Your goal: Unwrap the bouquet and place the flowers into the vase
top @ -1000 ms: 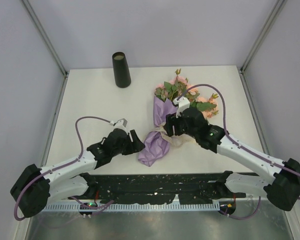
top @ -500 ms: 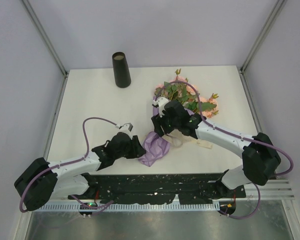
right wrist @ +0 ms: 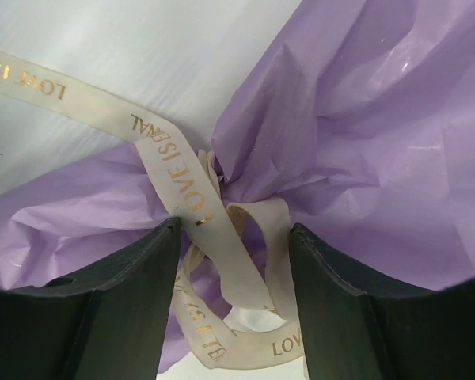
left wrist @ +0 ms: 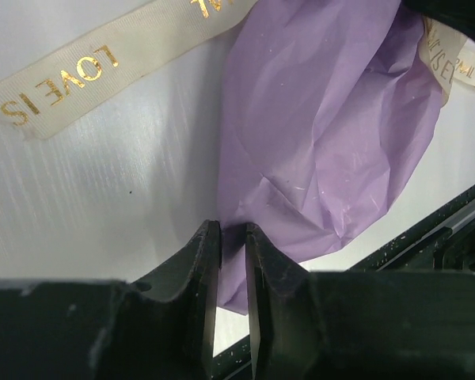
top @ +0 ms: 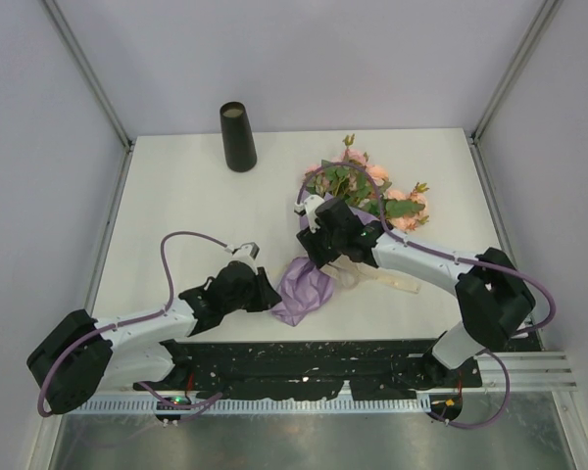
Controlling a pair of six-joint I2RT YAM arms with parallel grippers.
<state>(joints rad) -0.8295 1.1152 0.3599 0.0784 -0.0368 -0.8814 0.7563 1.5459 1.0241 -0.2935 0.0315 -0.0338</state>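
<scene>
White tabletop [top: 176,196] holds the bouquet [top: 355,186] right of centre, its light, tear-prone purple paper [left wrist: 324,134] pinched at the tail by the left gripper [left wrist: 228,237], the right gripper [right wrist: 233,229] gaping astride the cream ribbon knot [right wrist: 222,214], probably the best hold.

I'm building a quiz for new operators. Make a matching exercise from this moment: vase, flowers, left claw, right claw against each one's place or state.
1 vase
2 flowers
3 left claw
4 right claw

A open, astride the ribbon knot
B standing upright, apart from everything
C closed on the purple paper
D lying down, peach-pink with green leaves

Pairs: 1-B, 2-D, 3-C, 4-A
</scene>
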